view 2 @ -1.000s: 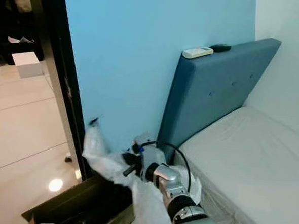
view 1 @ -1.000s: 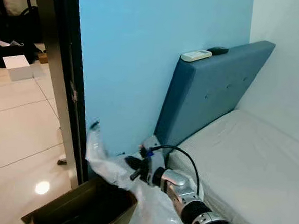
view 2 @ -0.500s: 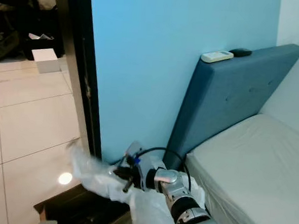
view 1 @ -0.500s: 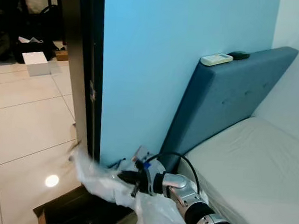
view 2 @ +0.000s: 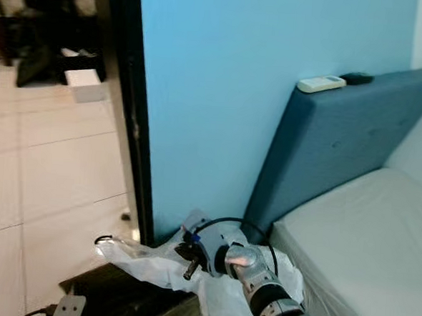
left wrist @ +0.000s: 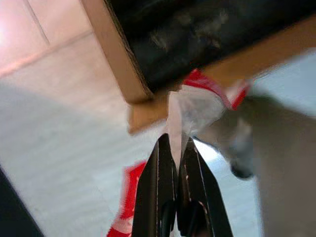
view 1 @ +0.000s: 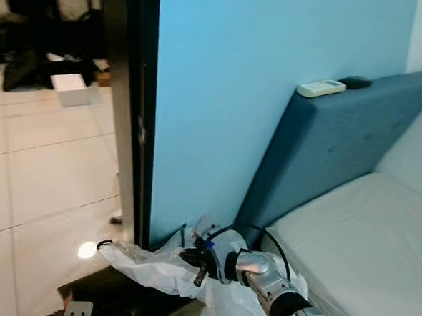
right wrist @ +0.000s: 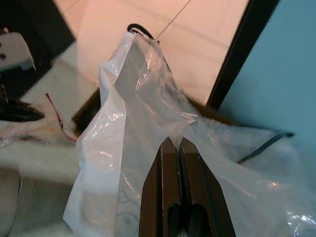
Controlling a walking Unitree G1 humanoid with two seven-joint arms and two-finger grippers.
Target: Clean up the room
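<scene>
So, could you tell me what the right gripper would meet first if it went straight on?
Likely the clear plastic bag the right gripper is shut on; past it, probably the tiled floor beside the door frame.

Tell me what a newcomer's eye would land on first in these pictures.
First, the right gripper, low in the foreground, shut on a crumpled white plastic bag that trails over a dark open box on the floor by the blue wall. Next, the slanted blue headboard beside the white mattress, with a white remote control on its top edge. The left gripper pinches a red-and-white plastic film.
</scene>
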